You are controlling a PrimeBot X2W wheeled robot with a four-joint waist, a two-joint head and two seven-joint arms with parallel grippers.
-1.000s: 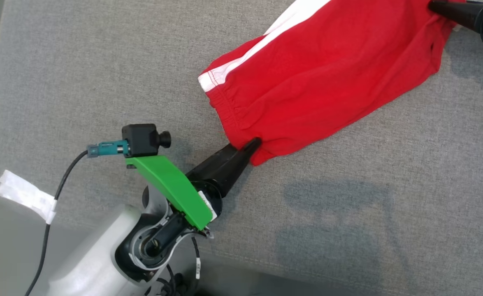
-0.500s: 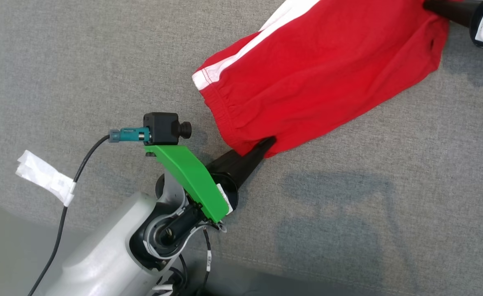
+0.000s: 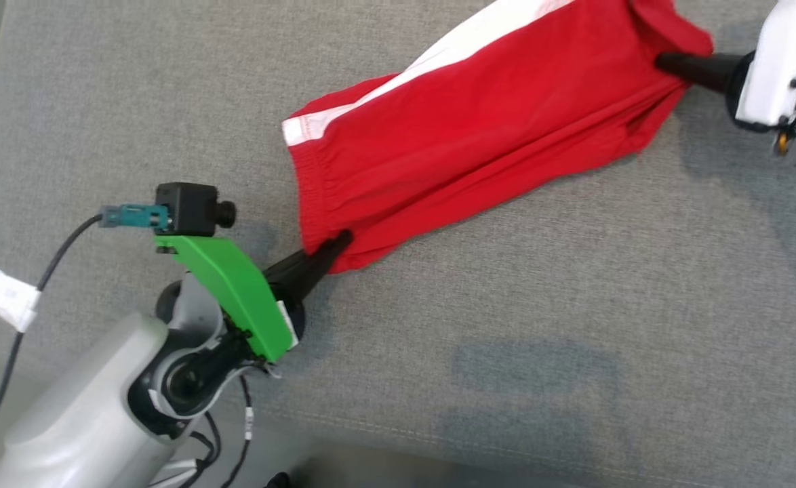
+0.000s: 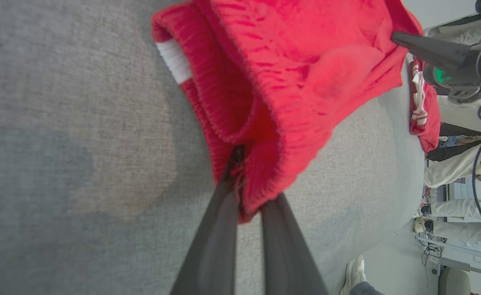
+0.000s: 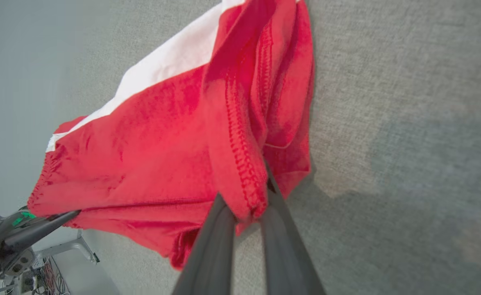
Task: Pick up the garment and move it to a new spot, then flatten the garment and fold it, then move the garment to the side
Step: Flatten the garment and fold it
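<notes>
This looks like a robotics lab. Beyond the grey cloth-covered counter (image 3: 574, 305), loose cables (image 4: 429, 248) lie on a pale floor (image 4: 400, 274), near a metal stand (image 5: 74, 247).

The head view looks steeply down on the grey table (image 3: 574, 305) from above, taking in most of the garment (image 3: 472, 135), with the left gripper (image 3: 342, 238) at one end and the right gripper (image 3: 662, 61) at the other. Each wrist view sits low and close, looking along its own fingers at its end of the garment. Each also catches the opposite gripper across the cloth.
</notes>
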